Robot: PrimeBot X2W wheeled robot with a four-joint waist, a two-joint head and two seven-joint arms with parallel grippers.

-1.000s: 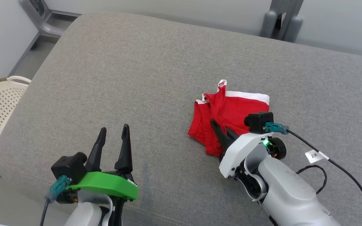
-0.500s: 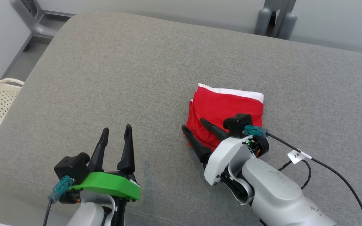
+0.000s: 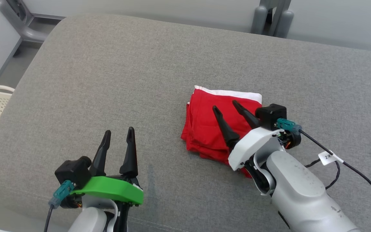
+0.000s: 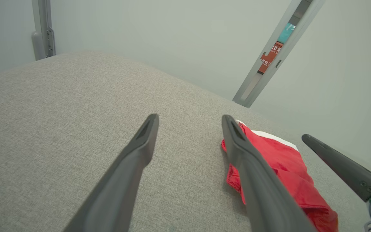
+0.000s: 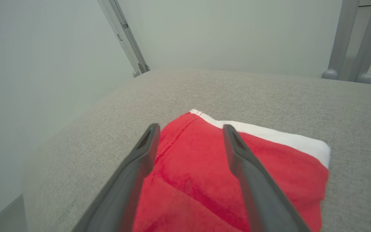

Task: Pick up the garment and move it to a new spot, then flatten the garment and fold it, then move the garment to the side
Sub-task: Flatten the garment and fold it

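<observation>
Head view: folded red garment (image 3: 204, 129) lies right of centre on the grey cushion (image 3: 108, 80). The right gripper (image 3: 225, 105) hangs over it, fingers spread and empty, and the left gripper (image 3: 118, 130) stands wide open, near-left, well apart. Left wrist view: garment lies to the right, clear of this gripper's fingers. Right wrist view: white band at the far edge, so to shift the garment aside I'd pinch all near-edge layers together and lift low.

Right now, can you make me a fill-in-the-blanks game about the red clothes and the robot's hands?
1. The folded red garment has a ____ band along one edge.
2. The right hand is ____, not shut, and holds nothing.
3. The garment lies on a ____ cushion.
4. The left hand has a ____ cover behind its fingers.

Missing words: white, open, gray, green.
</observation>
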